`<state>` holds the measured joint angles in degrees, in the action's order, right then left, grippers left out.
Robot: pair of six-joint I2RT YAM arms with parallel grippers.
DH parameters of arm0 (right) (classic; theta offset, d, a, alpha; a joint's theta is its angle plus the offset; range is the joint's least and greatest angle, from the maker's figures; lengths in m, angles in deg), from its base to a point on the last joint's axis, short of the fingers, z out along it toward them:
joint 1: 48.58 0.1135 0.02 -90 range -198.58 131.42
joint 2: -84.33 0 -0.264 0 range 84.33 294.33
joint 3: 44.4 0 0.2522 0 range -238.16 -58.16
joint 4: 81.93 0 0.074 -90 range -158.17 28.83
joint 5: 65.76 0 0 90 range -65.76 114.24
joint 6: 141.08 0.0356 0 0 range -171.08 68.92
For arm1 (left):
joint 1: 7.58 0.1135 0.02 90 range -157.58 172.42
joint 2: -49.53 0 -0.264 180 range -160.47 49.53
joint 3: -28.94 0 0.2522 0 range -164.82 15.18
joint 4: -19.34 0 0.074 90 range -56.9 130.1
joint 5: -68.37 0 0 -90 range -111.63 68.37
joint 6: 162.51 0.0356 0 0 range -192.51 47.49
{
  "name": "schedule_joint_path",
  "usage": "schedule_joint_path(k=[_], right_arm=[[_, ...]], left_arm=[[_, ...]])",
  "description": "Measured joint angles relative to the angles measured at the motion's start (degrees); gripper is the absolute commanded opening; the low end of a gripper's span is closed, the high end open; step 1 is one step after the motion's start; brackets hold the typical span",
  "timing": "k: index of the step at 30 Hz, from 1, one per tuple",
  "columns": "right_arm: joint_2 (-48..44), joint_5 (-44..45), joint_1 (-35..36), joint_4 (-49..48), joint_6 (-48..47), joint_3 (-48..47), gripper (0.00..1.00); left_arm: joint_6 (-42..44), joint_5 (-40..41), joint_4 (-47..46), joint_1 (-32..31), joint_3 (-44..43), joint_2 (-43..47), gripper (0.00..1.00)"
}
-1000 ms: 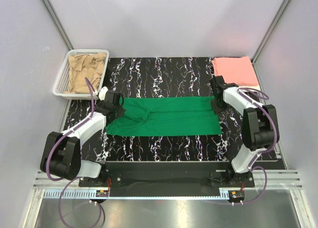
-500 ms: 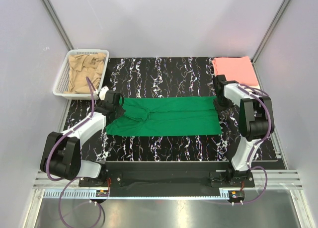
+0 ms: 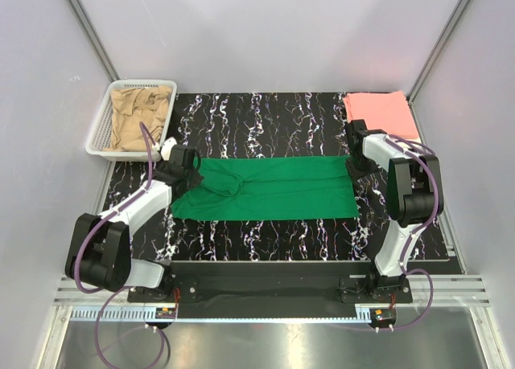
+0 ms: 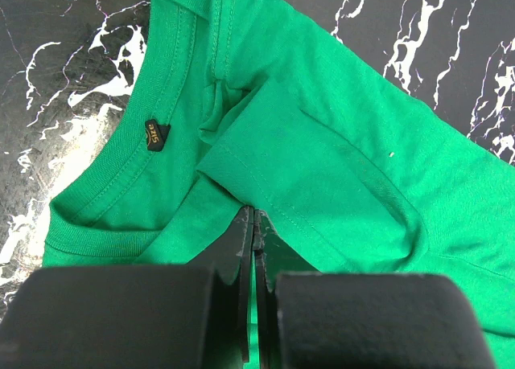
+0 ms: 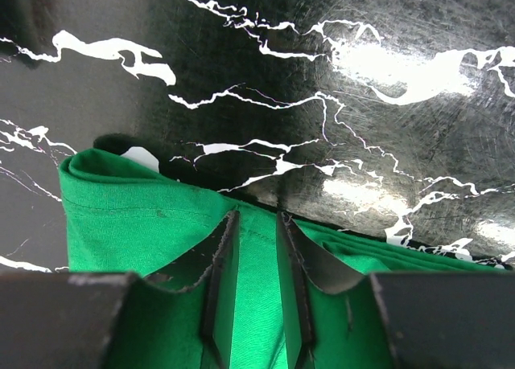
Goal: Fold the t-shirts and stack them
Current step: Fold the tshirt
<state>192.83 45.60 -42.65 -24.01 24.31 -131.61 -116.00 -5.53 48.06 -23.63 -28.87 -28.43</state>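
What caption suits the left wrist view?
Left gripper shut on the green t-shirt near its collar, on the black marbled table.

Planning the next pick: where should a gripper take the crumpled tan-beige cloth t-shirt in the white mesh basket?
Probably pinch a raised fold atop the crumpled tan-beige t-shirt, coming straight down: the white mesh basket walls off every side.

At six o'clock the left gripper point(image 4: 254, 218) clamps the green t-shirt point(image 4: 346, 136) by a sleeve fold, its neck label point(image 4: 156, 133) toward ten o'clock.
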Motion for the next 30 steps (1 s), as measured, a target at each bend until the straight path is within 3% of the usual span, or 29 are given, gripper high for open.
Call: schedule_joint_path(k=[8, 9, 10, 18, 23, 30], right_arm=[[0.02, 0.61, 0.00, -0.55, 0.52, -0.04, 0.13], [0.07, 0.74, 0.00, -0.59, 0.55, -0.15, 0.03], [0.20, 1.03, 0.00, -0.61, 0.42, -0.35, 0.00], [1.01, 2.05, -0.07, -1.07, -0.17, -1.38, 0.00], [0.74, 1.95, -0.07, -1.40, -2.19, -1.44, 0.28], [-3.76, 1.38, -0.07, -1.57, -1.53, -1.42, 0.32]], left_arm=[[0.48, 0.02, 0.02, -0.02, -0.09, 0.00, 0.00], [0.59, 0.04, 0.02, -0.04, -0.11, 0.00, 0.00], [0.63, 0.04, 0.04, -0.09, -0.17, 0.00, 0.00], [1.03, 0.04, 0.02, -0.28, -0.59, 0.00, 0.00], [1.05, 0.20, 0.07, -0.35, -0.59, 0.00, 0.00], [1.03, 0.24, 0.04, -0.39, -0.59, 0.00, 0.00]])
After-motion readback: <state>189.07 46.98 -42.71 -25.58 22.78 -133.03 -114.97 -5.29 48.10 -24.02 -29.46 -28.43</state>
